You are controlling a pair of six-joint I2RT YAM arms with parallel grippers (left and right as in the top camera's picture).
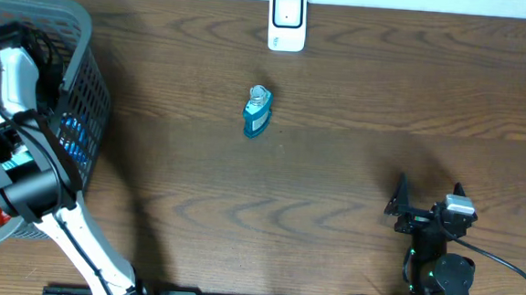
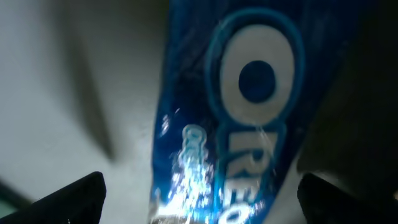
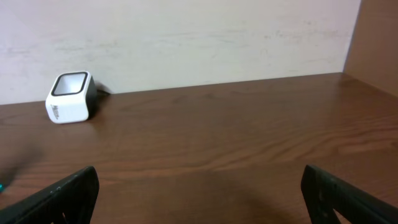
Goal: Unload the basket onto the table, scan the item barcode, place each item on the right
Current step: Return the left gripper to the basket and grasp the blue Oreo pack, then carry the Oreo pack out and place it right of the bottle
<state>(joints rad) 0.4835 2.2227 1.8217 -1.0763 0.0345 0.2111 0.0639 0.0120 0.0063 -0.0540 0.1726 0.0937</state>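
Though blurred, pack [image 2: 236,106] lengthwise under tool [image 2: 200,198].

Bench [image 1: 353,171] btwn right pincer [image 1: 430,191] & scanner [image 1: 287,21] is open; only a small blue bottle [image 1: 258,111] stands mid-bench. Left pincer [image 2: 199,196] sits in basket [image 1: 89,73], mesh walls close, Oreo pack [image 2: 249,93] directly ahead.

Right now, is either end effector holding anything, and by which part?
Nothing is held. The left end effector stands open over the Oreo pack; the right end effector is open and empty.
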